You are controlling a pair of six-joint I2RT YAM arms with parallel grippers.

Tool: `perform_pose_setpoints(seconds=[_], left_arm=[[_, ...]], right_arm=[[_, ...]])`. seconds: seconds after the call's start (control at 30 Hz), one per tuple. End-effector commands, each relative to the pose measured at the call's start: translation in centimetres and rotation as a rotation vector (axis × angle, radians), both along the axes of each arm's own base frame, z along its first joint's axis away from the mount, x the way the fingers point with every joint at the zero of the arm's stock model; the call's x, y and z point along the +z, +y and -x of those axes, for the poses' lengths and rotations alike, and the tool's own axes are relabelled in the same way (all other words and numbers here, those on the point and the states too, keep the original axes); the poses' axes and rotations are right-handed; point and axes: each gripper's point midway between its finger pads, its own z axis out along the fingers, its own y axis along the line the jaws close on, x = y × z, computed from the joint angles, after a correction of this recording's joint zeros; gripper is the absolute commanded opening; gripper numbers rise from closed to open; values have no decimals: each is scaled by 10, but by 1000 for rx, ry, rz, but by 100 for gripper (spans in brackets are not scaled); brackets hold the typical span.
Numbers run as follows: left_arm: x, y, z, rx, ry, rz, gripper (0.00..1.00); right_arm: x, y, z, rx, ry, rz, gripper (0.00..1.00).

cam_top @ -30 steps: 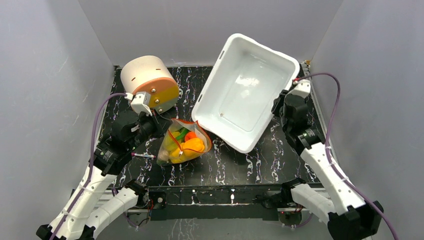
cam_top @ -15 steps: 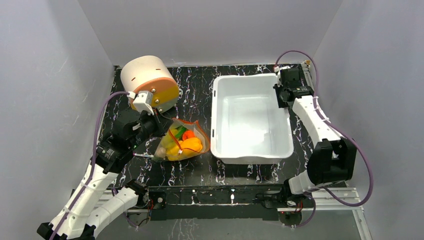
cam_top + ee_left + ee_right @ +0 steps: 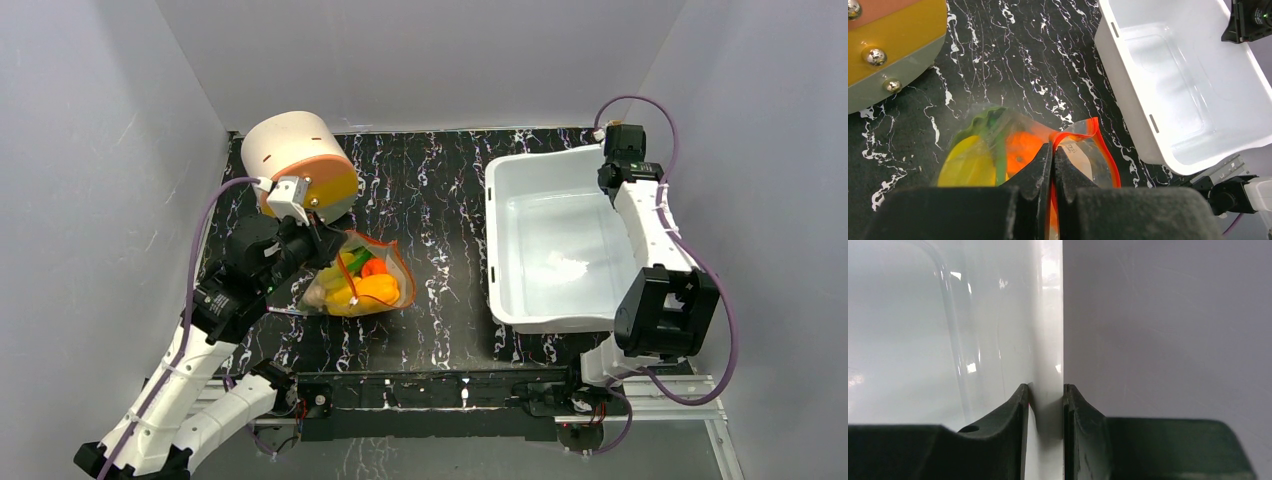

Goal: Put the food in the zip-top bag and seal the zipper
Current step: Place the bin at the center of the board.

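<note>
The clear zip-top bag (image 3: 358,285) hangs left of centre over the black marbled table, with yellow peppers, an orange-red fruit and a green pod inside; it also shows in the left wrist view (image 3: 998,150). Its red-orange zipper strip (image 3: 1100,150) curves open at the mouth. My left gripper (image 3: 1053,150) is shut on the zipper edge of the bag; in the top view it (image 3: 325,250) sits at the bag's far-left side. My right gripper (image 3: 1045,392) is shut on the rim of the white tub (image 3: 998,315); in the top view it (image 3: 618,170) is at the tub's far right corner.
The white tub (image 3: 500,250) stands on the right half of the table, empty. A round cream and orange drum (image 3: 295,160) lies at the back left, just behind my left wrist. Grey walls close in the table on three sides.
My right gripper has carried the white tub from tilted over the centre to flat on the right side. My left gripper has kept its hold on the bag, which shifted slightly left.
</note>
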Motion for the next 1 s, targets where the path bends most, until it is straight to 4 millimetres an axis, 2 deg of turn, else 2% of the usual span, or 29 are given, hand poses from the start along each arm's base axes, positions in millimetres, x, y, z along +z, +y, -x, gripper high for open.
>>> perform_pose_setpoints(seconds=[0.0, 0.1, 0.2, 0.3, 0.33, 0.47, 0.57, 0.67, 0.87, 0.97], left_arm=[[32, -8, -2, -34, -110, 63, 0], [25, -18, 0, -100, -107, 60, 0], [23, -27, 5, -171, -118, 57, 0], [22, -33, 6, -215, -139, 52, 0], [22, -35, 7, -225, -143, 55, 0], [23, -44, 11, -294, -167, 63, 0], [24, -50, 14, -362, -210, 35, 0], [28, -55, 16, -421, -253, 12, 0], [31, -63, 13, -460, -269, 14, 0], [26, -67, 15, -508, -261, -4, 0]], right_arm=[[28, -41, -5, -102, -35, 177, 2], [29, -38, -8, -122, -58, 133, 24], [28, -29, -7, -119, -93, 73, 35], [34, -14, -7, -80, -133, -4, 55], [38, -10, -7, -66, -151, -18, 59], [64, 14, -14, 5, -252, -115, 62], [80, 49, -24, 106, -321, -258, 66], [97, 80, -26, 206, -382, -353, 66], [122, 138, -10, 428, -478, -448, 64], [138, 181, -3, 592, -543, -497, 61]])
